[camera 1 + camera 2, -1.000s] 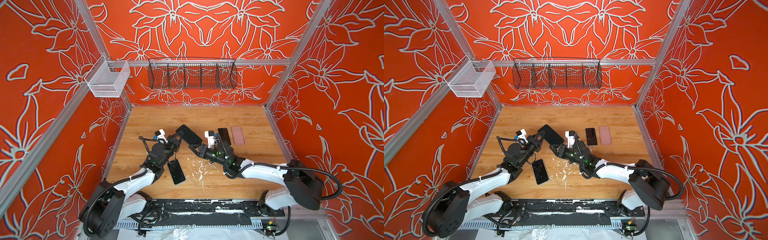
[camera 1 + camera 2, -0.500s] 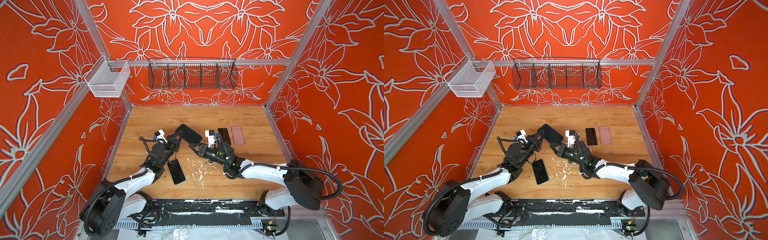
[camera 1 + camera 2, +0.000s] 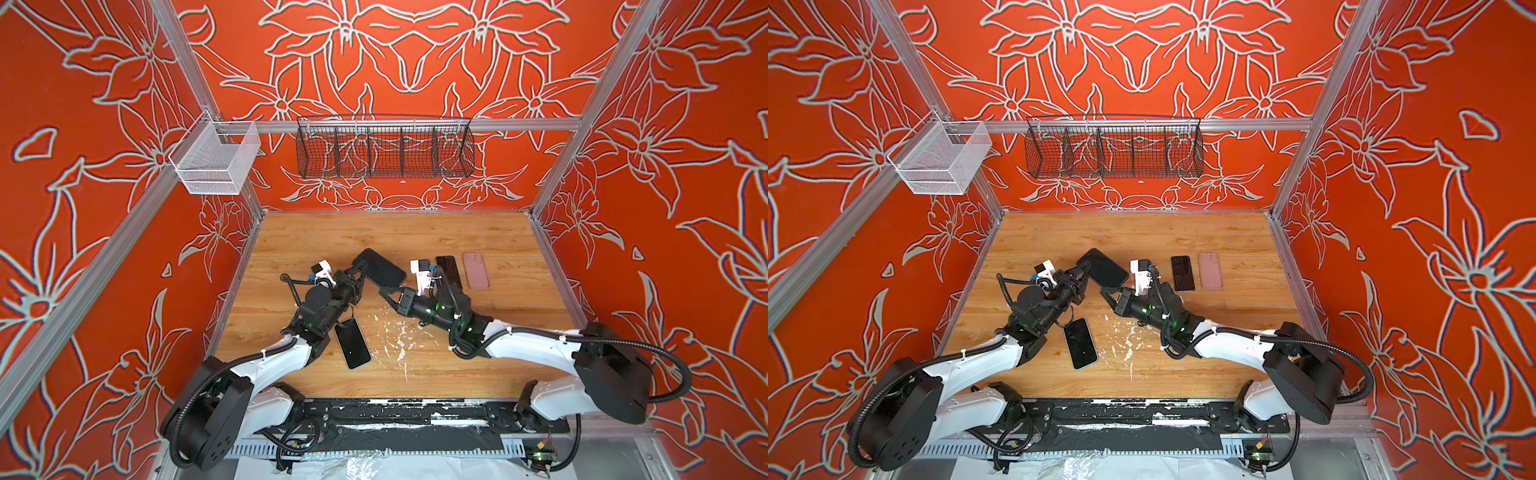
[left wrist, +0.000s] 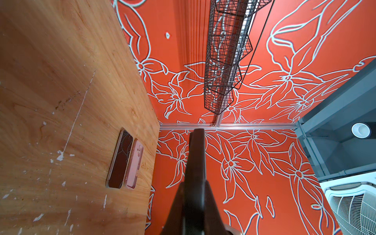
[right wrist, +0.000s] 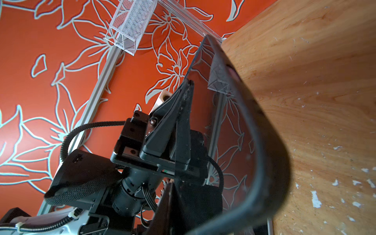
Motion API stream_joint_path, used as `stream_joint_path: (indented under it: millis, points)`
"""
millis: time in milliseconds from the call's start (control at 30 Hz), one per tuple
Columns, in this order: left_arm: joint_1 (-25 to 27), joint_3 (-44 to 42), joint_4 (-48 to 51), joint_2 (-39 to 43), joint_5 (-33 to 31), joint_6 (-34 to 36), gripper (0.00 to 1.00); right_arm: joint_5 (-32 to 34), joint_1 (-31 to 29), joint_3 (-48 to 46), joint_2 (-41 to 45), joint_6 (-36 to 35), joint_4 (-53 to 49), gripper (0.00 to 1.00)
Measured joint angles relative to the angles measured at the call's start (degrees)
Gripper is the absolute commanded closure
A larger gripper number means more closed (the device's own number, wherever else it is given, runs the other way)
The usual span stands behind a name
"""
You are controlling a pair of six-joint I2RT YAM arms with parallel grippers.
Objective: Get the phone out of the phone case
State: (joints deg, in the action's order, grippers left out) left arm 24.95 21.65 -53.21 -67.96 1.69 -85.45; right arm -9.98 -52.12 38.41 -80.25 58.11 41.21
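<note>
In both top views the black phone case, with the phone in it, hangs tilted above the wooden table. My left gripper is shut on its left end. In the left wrist view the case shows edge-on between that gripper's jaws. My right gripper is at the case's near right corner and closed on it. In the right wrist view the glossy screen sits inside the dark case rim. One fingertip of the right gripper shows; the other is hidden.
A bare black phone lies on the table by the left arm. A dark phone and a pink case lie side by side at the right. A black wire basket and a white mesh basket hang on the walls.
My right gripper's jaws have closed at the near corner of the raised case. The left gripper keeps its hold, and the case has barely moved.
</note>
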Motion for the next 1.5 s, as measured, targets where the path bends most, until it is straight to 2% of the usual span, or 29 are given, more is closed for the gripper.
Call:
stream_joint_path:
  millis: [433, 733, 967, 1500]
  points:
    - [0.2, 0.5, -3.3, -3.0, 1.2, -4.2, 1.0, 1.2, 0.0, -0.1, 1.2, -11.4, -1.7, 0.88]
    - [0.2, 0.5, 1.6, 1.2, 0.3, -4.0, 1.0, 2.0, -0.5, 0.5, 0.0, -17.0, -0.4, 0.85]
    - [0.2, 0.5, 5.1, 3.9, -0.4, -3.9, 1.0, 3.0, -1.0, 0.5, -0.1, -20.0, 0.0, 0.81]
    - [-0.2, 0.5, 13.3, 8.0, -2.9, -2.9, 1.0, 3.8, -1.4, 0.4, -3.2, -23.6, 1.5, 0.77]
